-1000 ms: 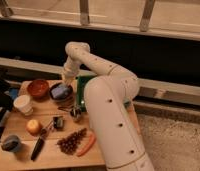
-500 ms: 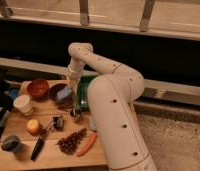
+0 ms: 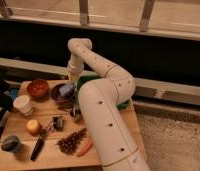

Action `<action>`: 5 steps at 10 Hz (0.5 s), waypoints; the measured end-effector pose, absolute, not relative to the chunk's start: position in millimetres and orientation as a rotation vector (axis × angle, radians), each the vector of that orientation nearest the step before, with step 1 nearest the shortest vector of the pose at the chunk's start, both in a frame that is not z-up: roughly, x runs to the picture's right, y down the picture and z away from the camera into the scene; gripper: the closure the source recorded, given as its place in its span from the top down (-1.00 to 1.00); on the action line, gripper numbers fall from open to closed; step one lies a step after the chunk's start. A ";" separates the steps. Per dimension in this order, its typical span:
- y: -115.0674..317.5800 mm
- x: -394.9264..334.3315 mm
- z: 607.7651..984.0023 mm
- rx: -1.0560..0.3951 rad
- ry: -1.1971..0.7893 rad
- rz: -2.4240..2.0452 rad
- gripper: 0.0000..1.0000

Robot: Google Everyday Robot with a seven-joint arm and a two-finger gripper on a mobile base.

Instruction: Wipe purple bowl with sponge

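The purple bowl (image 3: 58, 95) sits on the wooden table (image 3: 23, 160), left of my white arm. A bluish sponge (image 3: 67, 89) lies inside it, towards its right side. My gripper (image 3: 73, 76) hangs from the wrist just above and behind the bowl's right rim, pointing down, close to the sponge. The arm bends at the elbow high above the table and comes down to the bowl.
A red-brown bowl (image 3: 38, 88) and a white cup (image 3: 23, 104) stand left of the purple bowl. A green tray (image 3: 90, 80) lies behind the arm. An apple (image 3: 33, 127), a dark cluster (image 3: 70, 142), a carrot (image 3: 85, 148), a grey cup (image 3: 11, 144) and a black utensil (image 3: 37, 149) lie towards the front.
My gripper has shifted slightly to the right, from over the bowl's back rim to its right rim. The sponge has moved right with my gripper, and the bowl has shifted slightly; the other objects have not moved.
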State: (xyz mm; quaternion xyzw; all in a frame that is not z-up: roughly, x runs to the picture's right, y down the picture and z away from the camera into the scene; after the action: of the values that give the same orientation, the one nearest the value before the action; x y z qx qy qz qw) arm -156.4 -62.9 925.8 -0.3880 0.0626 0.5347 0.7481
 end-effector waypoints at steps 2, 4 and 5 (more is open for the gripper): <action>-57.4 -169.5 920.5 -0.882 0.098 1.143 -1.00; -43.8 -184.7 914.2 -0.922 0.084 1.113 -1.00; -33.1 -186.3 910.1 -0.948 0.088 1.103 -1.00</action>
State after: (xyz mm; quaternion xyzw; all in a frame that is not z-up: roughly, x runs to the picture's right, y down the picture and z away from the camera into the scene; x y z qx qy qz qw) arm -186.3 -33.1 910.1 -0.4332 0.0400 0.5040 0.7461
